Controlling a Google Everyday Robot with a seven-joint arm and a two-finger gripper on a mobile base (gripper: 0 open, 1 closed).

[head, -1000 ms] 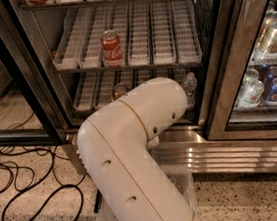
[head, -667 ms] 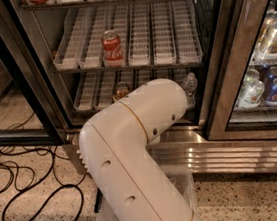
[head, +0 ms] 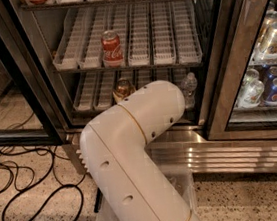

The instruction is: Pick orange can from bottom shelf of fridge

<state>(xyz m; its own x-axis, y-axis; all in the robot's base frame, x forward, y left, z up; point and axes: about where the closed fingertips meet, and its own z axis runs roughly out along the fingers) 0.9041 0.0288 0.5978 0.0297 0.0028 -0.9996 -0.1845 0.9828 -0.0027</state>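
The orange can (head: 123, 88) stands upright on the bottom shelf (head: 92, 92) of the fridge (head: 218, 77), near the front, left of centre. Only its upper part shows above my white arm (head: 138, 148). The arm bends up from the lower middle and reaches toward the bottom shelf. My gripper is hidden behind the arm's elbow, at the can on the shelf. A red Coca-Cola can (head: 112, 49) stands on the shelf above. A clear water bottle (head: 189, 89) stands at the right of the bottom shelf.
The open glass door (head: 8, 78) stands at the left. A closed door at the right shows several cans (head: 272, 88). The steel louvred base (head: 234, 153) runs below. Black cables (head: 22, 192) lie on the floor. A clear plastic bin (head: 185, 192) sits under my arm.
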